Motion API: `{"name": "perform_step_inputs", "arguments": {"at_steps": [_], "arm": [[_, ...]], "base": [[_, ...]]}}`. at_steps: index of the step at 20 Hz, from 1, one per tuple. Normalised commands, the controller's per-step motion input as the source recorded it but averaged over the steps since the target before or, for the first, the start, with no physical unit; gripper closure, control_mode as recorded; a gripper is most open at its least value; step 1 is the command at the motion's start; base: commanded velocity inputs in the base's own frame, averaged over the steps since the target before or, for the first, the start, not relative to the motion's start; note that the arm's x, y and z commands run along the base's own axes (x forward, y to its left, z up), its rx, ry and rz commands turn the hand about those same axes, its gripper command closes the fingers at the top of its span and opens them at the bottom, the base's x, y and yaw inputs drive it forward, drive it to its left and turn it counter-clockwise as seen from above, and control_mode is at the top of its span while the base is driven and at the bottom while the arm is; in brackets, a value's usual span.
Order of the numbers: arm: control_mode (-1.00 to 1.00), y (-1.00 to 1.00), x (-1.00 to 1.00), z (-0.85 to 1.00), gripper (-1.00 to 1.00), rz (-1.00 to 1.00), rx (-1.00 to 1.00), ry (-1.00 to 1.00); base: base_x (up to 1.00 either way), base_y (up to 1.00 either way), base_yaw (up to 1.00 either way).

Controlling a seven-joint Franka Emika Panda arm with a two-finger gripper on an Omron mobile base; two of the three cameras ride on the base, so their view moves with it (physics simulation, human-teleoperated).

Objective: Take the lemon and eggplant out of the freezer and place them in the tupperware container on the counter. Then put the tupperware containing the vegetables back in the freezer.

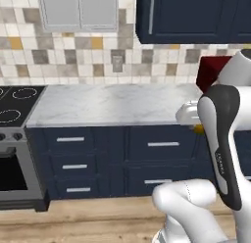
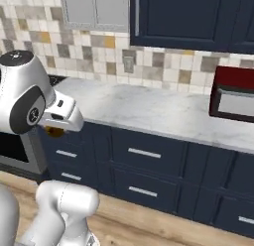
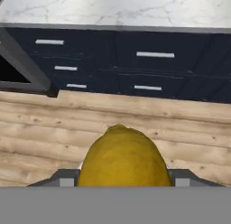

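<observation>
Marble counter [image 1: 112,105] runs above navy drawers [image 1: 162,145], with a stove [image 1: 14,107] at its left end and a tiled wall behind. Left base view: the lemon [image 1: 198,129] shows as a yellow sliver beside the arm, off the counter's front edge. Right base view: a red microwave [image 2: 233,93] stands at the counter's right end. Hand view: the gripper [image 3: 121,178] is clamped on the lemon, held over the wooden floor [image 3: 54,123].

Counted: 1 lemon [image 3: 124,157], 1 marble tabletop [image 1: 112,105], 1 stove [image 1: 14,107] off its left edge, 1 dark red microwave [image 2: 233,93] at its right end, 1 wall outlet [image 1: 117,62], 5 silver drawer handles across the left base view.
</observation>
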Motion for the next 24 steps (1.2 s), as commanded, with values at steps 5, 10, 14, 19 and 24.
{"name": "perform_step_inputs", "arguments": {"at_steps": [5, 10, 14, 19, 24], "arm": [[1.0, 0.0, 0.0, 0.0, 1.0, 0.0, 0.0, 0.0], [1.0, 0.0, 0.0, 0.0, 1.0, 0.0, 0.0, 0.0], [1.0, 0.0, 0.0, 0.0, 1.0, 0.0, 0.0, 0.0], [1.0, 0.0, 0.0, 0.0, 1.0, 0.0, 0.0, 0.0], [1.0, 0.0, 0.0, 0.0, 1.0, 0.0, 0.0, 0.0]], "base": [[0.41, 0.59, 0.66], [0.47, 0.52, 0.67], [0.58, 0.36, 0.69], [0.74, 0.2, 0.69], [0.88, 0.11, 0.67]]}}
